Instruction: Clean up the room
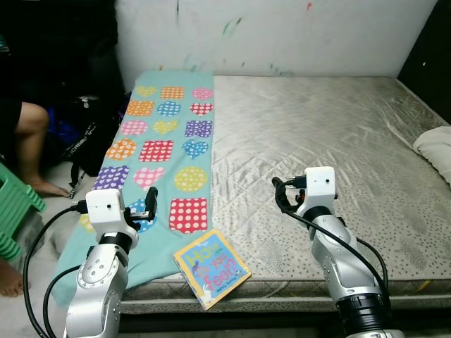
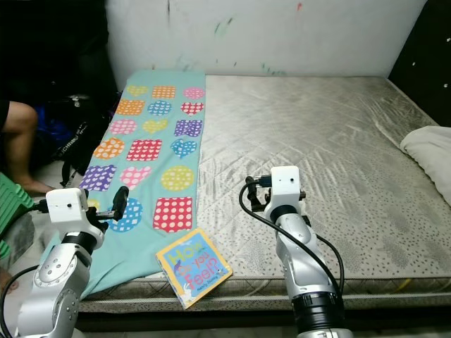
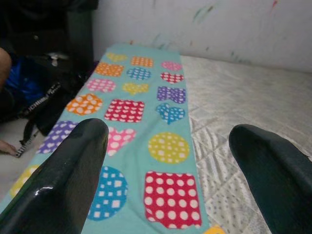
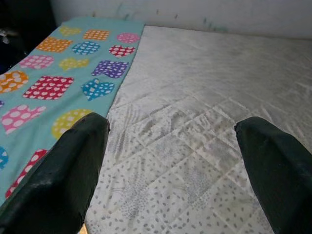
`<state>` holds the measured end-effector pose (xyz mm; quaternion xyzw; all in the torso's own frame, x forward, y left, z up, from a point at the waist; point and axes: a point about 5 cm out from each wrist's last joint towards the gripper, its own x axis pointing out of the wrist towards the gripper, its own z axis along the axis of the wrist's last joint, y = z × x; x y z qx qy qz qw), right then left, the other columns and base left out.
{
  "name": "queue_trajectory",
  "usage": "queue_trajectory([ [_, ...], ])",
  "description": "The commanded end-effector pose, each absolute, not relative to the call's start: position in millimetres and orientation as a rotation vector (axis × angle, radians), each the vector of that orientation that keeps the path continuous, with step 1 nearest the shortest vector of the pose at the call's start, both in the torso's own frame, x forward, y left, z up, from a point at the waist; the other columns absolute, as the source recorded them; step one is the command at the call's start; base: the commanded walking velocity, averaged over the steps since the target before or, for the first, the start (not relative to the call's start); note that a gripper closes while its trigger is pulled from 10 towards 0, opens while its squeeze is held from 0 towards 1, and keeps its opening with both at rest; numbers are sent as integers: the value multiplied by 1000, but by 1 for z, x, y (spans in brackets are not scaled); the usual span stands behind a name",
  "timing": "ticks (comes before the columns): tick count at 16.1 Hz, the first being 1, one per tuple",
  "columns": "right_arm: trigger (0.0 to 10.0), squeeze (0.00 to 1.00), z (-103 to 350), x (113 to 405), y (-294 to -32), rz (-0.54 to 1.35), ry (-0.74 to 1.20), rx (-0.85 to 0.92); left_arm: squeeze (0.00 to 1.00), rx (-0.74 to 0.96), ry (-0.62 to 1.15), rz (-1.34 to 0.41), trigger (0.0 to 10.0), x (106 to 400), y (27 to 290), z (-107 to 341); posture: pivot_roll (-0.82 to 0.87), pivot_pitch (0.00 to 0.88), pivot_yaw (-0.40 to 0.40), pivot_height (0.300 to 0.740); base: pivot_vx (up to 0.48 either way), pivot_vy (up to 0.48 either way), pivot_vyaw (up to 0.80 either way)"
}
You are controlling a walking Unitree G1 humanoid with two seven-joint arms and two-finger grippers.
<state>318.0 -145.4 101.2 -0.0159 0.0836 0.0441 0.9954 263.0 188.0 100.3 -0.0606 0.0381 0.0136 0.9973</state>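
Book [image 1: 211,268] lies at the mattress [image 1: 338,134] front edge, partly on the blanket [image 1: 165,151], between both grippers; left gripper [image 1: 143,208] and right gripper [image 1: 280,194] hover spread, empty; a clumsy nudge could tip it overboard.

Both head eyes look forward and down from the foot of the bare grey quilted mattress [image 1: 324,134]. The teal blanket with dotted coloured patches [image 1: 165,148] runs toward 11 o'clock. Each wrist camera sits low and close, facing 12 o'clock along the bed; both share the blanket's edge.
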Motion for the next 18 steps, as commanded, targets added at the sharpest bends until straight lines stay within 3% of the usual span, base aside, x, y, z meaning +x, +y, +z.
queue_trajectory([
  [1,10000,0,98,319,-150,71,193,-39,0,-138,87,15,10000,262,185,101,-100,0,-28,740,0,0,-800],
  [4,10000,0,98,318,-150,70,191,-43,0,-161,95,24,10000,261,185,99,-102,0,-28,740,0,0,-783],
  [7,10000,0,97,317,-150,77,194,-46,0,-167,98,32,10000,263,186,100,-105,0,-30,740,0,0,0],
  [18,10000,0,96,319,-150,72,194,-55,0,-158,93,23,10000,266,187,101,-104,0,-26,740,0,332,0],
])
